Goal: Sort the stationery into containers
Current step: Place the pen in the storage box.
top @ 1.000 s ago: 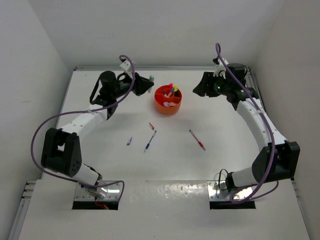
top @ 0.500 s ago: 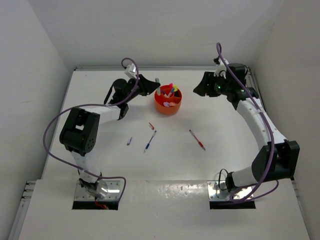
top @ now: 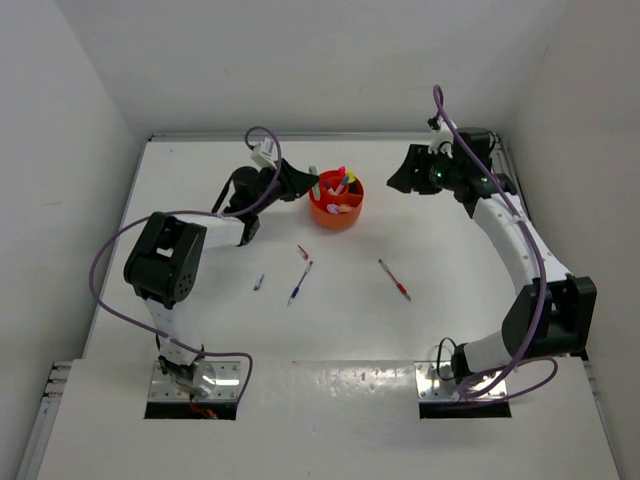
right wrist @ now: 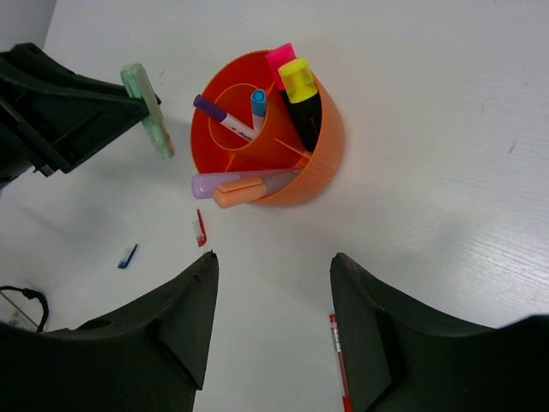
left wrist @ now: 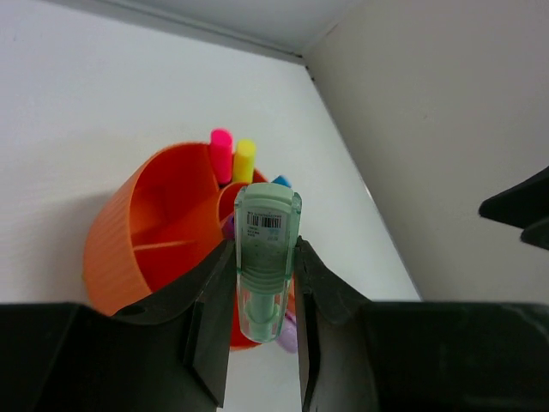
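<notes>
Left fingers (left wrist: 210, 335) tight on green marker (left wrist: 266, 257)

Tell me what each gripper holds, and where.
The left gripper pinches the green marker across its barrel, labelled end sticking out. The right gripper is open, holding nothing.

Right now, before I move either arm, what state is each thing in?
left gripper: shut on green marker.
green marker: held, raised off the table.
right gripper: open, empty.
orange tub: upright, partly filled.
red pen: lying loose on the table.
blue pen: lying loose on the table.
</notes>
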You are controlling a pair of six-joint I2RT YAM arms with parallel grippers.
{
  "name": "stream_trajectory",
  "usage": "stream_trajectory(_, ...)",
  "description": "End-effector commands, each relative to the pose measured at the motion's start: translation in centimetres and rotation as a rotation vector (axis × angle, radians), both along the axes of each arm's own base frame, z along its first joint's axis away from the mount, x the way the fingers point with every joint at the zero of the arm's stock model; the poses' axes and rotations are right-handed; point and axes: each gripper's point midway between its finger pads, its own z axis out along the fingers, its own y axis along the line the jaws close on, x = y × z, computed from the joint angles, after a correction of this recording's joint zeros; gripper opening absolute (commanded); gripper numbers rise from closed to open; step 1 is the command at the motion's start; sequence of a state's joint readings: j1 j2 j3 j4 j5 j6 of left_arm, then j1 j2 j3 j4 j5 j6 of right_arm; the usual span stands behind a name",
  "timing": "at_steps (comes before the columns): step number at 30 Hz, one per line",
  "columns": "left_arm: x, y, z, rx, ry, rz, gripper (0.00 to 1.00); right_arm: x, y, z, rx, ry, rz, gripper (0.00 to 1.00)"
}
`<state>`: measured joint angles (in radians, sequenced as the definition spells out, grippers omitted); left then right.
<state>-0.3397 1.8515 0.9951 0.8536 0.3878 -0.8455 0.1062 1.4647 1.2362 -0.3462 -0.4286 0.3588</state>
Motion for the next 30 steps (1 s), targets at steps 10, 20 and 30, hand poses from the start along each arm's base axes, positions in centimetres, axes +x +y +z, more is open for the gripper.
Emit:
stream_trajectory(10, -0.9, -0.7, -0.6, 0.036, -0.016, 0.005, 0.10, 0.1, 0.1, 0.6, 0.028, -0.020, 0.016, 0.54)
stream_trajectory(20, 0.8, -1.4, -1.2, 0.067, -0.030, 0.028, 0.09, -0.1, -0.2, 0.4, 0.023, -0.015, 0.018, 0.54)
stream_trajectory(30, 1.5, -1.3, -2.7, 0.138, -0.039, 0.035, 0.22, -0.1, -0.2, -0.1, 0.024, -0.004, 0.031, 0.54)
